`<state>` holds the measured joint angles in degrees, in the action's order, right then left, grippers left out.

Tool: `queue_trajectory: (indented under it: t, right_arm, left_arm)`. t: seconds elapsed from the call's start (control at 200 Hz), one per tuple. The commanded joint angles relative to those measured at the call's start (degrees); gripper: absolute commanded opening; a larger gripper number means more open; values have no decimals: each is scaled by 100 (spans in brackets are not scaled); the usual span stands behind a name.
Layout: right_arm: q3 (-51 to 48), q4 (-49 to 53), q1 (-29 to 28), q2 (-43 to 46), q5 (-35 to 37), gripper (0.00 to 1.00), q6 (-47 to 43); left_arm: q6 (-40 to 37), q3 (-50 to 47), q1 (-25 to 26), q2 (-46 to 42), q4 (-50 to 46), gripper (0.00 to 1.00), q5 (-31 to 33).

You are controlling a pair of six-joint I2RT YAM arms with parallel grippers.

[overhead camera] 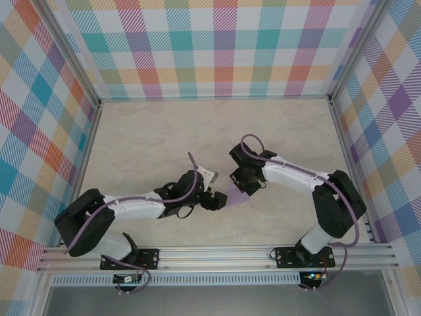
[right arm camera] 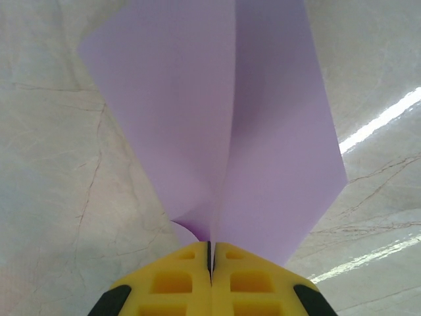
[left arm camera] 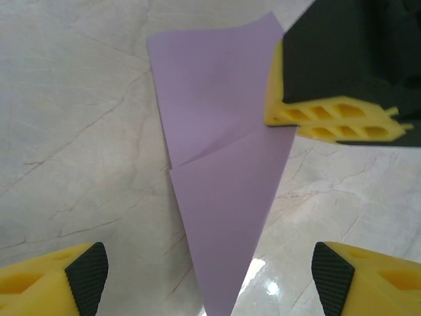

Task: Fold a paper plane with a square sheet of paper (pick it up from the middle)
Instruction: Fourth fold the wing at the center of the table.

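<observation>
Two grippers meet near the middle of the marble-patterned table, with the half-folded lavender paper plane between them. From the top external camera the paper is just a small purple wedge, its narrow end toward the left gripper and its wide end under the right gripper. The left wrist camera adds detail: the paper plane tapers to a point that lies between the widely spread fingers of the left gripper, both clear of it. A slanted flap edge crosses the paper, and the right gripper sits at its upper right edge. The right wrist camera shows the right gripper pressed together, pinching the paper plane at its centre crease, where the paper rises in a ridge
</observation>
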<state>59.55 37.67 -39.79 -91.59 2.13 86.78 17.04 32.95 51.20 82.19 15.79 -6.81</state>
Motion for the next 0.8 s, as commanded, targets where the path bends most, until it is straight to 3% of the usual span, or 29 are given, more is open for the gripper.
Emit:
queue_trajectory:
  t: [0.0, 0.29, 0.795]
  right_arm:
    - [0, 222, 93, -107, -360, 0, 138]
    - [66, 253, 199, -148, -545, 0, -72]
    - [233, 232, 244, -376, -848, 5, -243]
  left_arm:
    - [-433, -177, 110, 90, 742, 82, -107]
    - [-1176, 156, 155, 574, 697, 69, -696]
    - [-1504, 239, 241, 919, 855, 37, -513]
